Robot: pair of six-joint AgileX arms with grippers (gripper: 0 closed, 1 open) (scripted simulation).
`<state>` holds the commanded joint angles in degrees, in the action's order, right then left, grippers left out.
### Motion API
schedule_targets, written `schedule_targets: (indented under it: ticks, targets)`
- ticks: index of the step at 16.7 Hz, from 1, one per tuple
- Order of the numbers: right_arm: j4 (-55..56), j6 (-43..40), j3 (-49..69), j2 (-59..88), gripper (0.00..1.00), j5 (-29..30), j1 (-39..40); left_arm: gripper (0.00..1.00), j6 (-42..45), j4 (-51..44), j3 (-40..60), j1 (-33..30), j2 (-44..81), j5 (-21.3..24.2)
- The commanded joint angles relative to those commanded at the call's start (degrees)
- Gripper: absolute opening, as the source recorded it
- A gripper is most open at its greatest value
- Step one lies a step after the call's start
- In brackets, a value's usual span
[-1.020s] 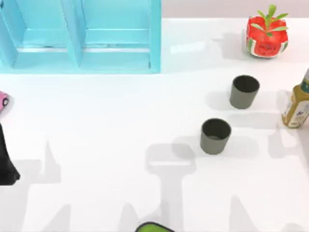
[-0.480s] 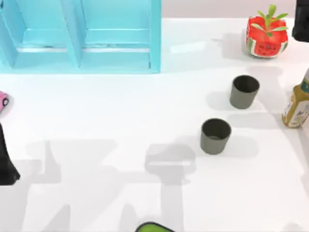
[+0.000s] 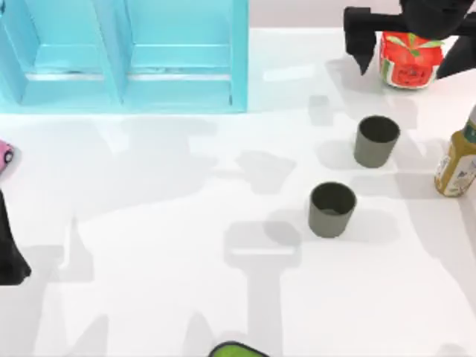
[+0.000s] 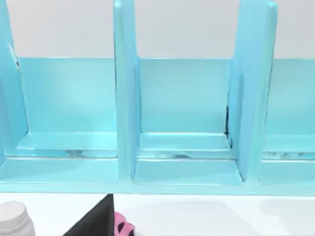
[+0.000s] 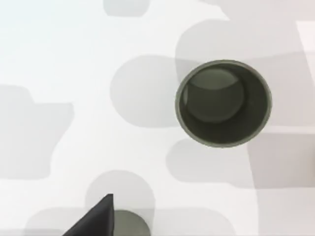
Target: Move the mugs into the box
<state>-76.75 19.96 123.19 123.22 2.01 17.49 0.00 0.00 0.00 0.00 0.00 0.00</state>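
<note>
**Right arm lining up over the far mug**

Both mugs stand upright and empty on the white surface (image 3: 149,245), right of centre. The far mug (image 3: 376,140) sits just beyond and right of the near mug (image 3: 332,209), the two close but apart. The box (image 3: 126,56), a turquoise divided crate, lies at the far left, well away from both.

The right gripper (image 3: 405,52) hangs at the far right edge, above the watermelon-patterned pot (image 3: 407,61), its jaws spread wide and holding nothing. Its wrist camera looks straight down into a mug (image 5: 224,102), with a second rim (image 5: 129,223) at the frame edge.

The left arm (image 3: 9,245) waits at the left edge; whether its jaws are apart or together cannot be told. Its wrist camera faces the box compartments (image 4: 184,113).

To do this step well, I would centre the jaws over the far mug's rim before descending, clearing the pot and the bottle (image 3: 457,160) to its right. One finger inside and one outside the wall should give a firm hold on the tapered cup. Lift it straight up to avoid nudging the near mug.
</note>
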Motion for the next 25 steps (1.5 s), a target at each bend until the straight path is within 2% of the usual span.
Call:
schedule_targets:
  ticks: [5, 12, 15, 21, 25]
  targets:
    - [-7.0, 0.8, 13.0, 13.3, 1.00, 0.2, 1.9, 1.00, 0.0, 0.0, 0.0, 0.0, 0.0, 0.0]
    - [-7.3, 0.8, 13.9, 14.5, 1.00, 0.2, 1.8, 1.00, 0.0, 0.0, 0.0, 0.0, 0.0, 0.0]
    - [-3.3, 0.6, 9.9, 14.7, 1.00, 0.2, 1.9, 1.00, 0.0, 0.0, 0.0, 0.0, 0.0, 0.0]
    - [12.3, 0.6, -4.1, 15.9, 1.00, 0.2, 1.8, 1.00, 0.0, 0.0, 0.0, 0.0, 0.0, 0.0]
    - [13.8, 0.6, -5.6, 16.1, 1.00, 0.2, 1.8, 1.00, 0.0, 0.0, 0.0, 0.0, 0.0, 0.0]
